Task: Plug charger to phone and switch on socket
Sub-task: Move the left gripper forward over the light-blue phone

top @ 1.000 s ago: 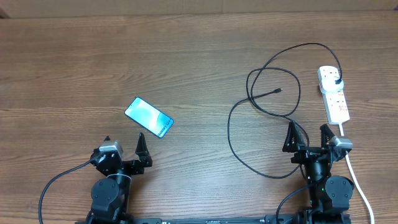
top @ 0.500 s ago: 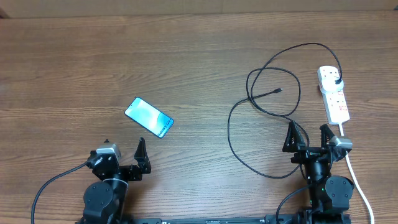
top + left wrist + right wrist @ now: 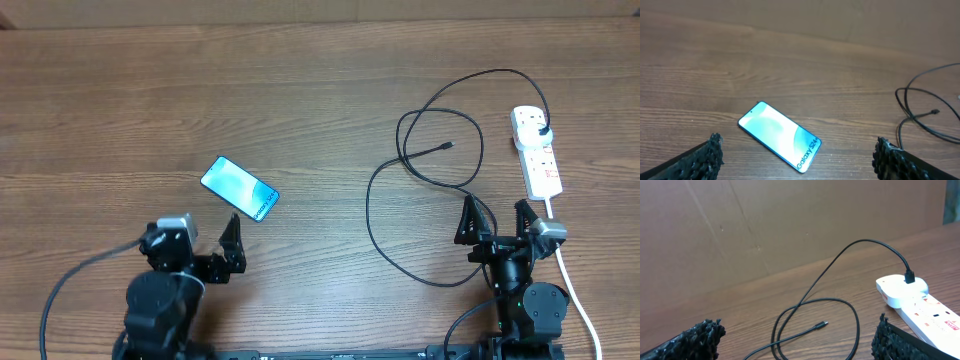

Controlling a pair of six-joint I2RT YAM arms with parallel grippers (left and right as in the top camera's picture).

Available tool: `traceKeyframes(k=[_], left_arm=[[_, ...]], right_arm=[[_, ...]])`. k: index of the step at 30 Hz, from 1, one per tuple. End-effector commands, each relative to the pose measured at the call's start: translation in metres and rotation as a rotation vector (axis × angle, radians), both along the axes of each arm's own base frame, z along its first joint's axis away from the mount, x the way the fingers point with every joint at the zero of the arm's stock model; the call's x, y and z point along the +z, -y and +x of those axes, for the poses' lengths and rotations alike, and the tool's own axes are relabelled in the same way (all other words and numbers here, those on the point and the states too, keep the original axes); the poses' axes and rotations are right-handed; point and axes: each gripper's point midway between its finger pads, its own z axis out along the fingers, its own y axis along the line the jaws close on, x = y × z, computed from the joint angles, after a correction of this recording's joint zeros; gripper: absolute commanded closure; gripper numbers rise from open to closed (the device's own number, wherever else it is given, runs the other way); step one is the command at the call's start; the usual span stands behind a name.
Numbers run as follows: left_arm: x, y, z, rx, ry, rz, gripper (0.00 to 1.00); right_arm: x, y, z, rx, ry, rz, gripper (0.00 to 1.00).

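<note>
The phone [image 3: 239, 188] lies flat on the table at the left, its light-blue screen up; it also shows in the left wrist view [image 3: 779, 135]. My left gripper [image 3: 200, 232] is open and empty just below it. The charger cable [image 3: 420, 170] lies in loops at the right, its connector tip [image 3: 447, 147] free on the wood, its black plug [image 3: 541, 129] in the white power strip [image 3: 538, 153]. The right wrist view shows the tip [image 3: 822, 325], the plug [image 3: 909, 275] and the strip [image 3: 920, 305]. My right gripper [image 3: 492, 218] is open and empty below the loops.
The strip's white cord [image 3: 575, 290] runs down the right edge past my right arm. A brown cardboard wall [image 3: 790, 225] stands behind the table.
My left arm has shifted a little to the left and up toward the phone. The right arm, cable, phone and strip have not moved.
</note>
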Motion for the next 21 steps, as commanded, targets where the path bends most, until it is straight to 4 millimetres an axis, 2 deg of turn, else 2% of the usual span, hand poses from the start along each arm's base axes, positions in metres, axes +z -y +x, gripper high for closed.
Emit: traceKeyframes(k=[1, 13, 16, 21], left_arm=[[0.018, 0.003, 0.009, -0.008, -0.03, -0.008, 0.0], [0.021, 0.008, 0.03, -0.023, -0.309, 0.061, 0.0], [0.028, 0.02, 0.033, -0.114, -0.355, 0.099, 0.0], [0.038, 0.053, 0.035, -0.341, -0.361, 0.102, 0.0]], right_arm=[[-0.003, 0.0, 0.0, -0.004, 0.0, -0.008, 0.0], [-0.003, 0.001, 0.0, -0.005, 0.0, -0.008, 0.0], [-0.003, 0.001, 0.0, -0.005, 0.0, -0.008, 0.0], [-0.003, 0.0, 0.0, -0.004, 0.0, -0.008, 0.0]])
